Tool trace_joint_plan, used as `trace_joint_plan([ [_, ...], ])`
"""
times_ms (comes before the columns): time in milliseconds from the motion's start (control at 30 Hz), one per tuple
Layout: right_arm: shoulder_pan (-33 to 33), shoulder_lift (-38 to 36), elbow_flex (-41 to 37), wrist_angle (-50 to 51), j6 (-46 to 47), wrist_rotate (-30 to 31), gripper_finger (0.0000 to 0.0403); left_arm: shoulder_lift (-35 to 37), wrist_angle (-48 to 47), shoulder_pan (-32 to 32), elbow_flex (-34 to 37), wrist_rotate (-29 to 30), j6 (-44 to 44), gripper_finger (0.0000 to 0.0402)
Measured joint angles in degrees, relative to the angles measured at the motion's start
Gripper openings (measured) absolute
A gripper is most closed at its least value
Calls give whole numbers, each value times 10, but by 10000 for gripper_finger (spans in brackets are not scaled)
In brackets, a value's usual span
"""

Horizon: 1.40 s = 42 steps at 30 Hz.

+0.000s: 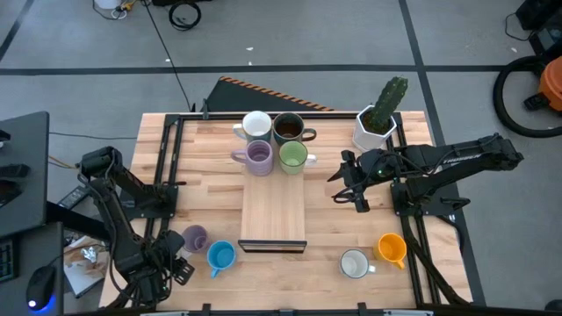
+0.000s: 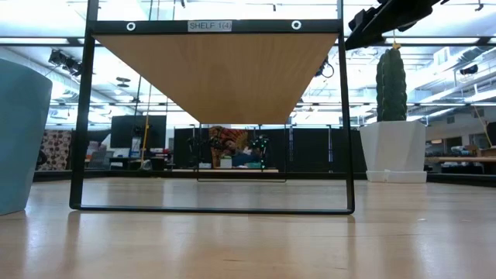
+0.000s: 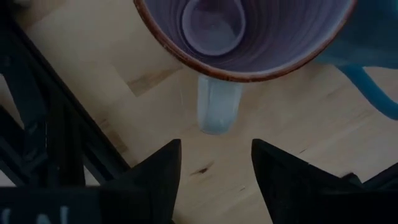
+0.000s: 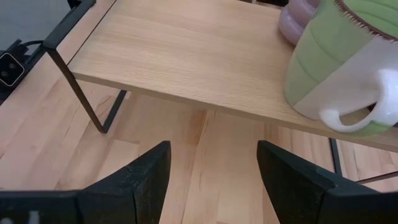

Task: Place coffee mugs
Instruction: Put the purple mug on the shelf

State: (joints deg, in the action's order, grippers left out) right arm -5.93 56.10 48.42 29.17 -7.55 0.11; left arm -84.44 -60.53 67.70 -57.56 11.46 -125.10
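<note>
- Standing on the shelf (image 1: 274, 215) already are four mugs: white (image 1: 255, 125), brown (image 1: 289, 129), lilac (image 1: 258, 156) and green (image 1: 293, 156).
- Four wait on the table (image 1: 202, 189): lilac mug (image 1: 193, 239), blue (image 1: 221, 255), white (image 1: 354, 263), orange (image 1: 392, 249).
- Left gripper (image 3: 214, 168) hangs open just above the table's lilac mug (image 3: 245, 37), its handle ahead between the fingers; likely the next pick.
- Right gripper (image 1: 353, 182) is open and empty, beside the shelf, green mug (image 4: 339, 68) just ahead.
- Judged about halfway.
</note>
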Motion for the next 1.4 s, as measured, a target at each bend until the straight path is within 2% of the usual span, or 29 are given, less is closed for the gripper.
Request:
trace_joint_plan([
  [167, 0, 0, 0, 0, 0, -2, 244, 1, 7, -2, 18, 27, -1, 201],
  [400, 0, 0, 0, 0, -1, -3, 244, 1, 85, -28, 80, 31, 41, 186],
  [700, 0, 0, 0, -3, -1, -3, 244, 1, 99, -64, 86, 22, 101, 122],
  [933, 0, 0, 0, -3, -1, -8, 244, 2, 94, -80, 85, 24, 133, 53],
  [1233, 0, 0, 0, -3, -1, -9, 244, 13, 74, -114, 86, 17, 234, 52],
  [1400, 0, 0, 0, -3, -1, -9, 244, 50, 24, -136, 86, 40, 280, 52],
])
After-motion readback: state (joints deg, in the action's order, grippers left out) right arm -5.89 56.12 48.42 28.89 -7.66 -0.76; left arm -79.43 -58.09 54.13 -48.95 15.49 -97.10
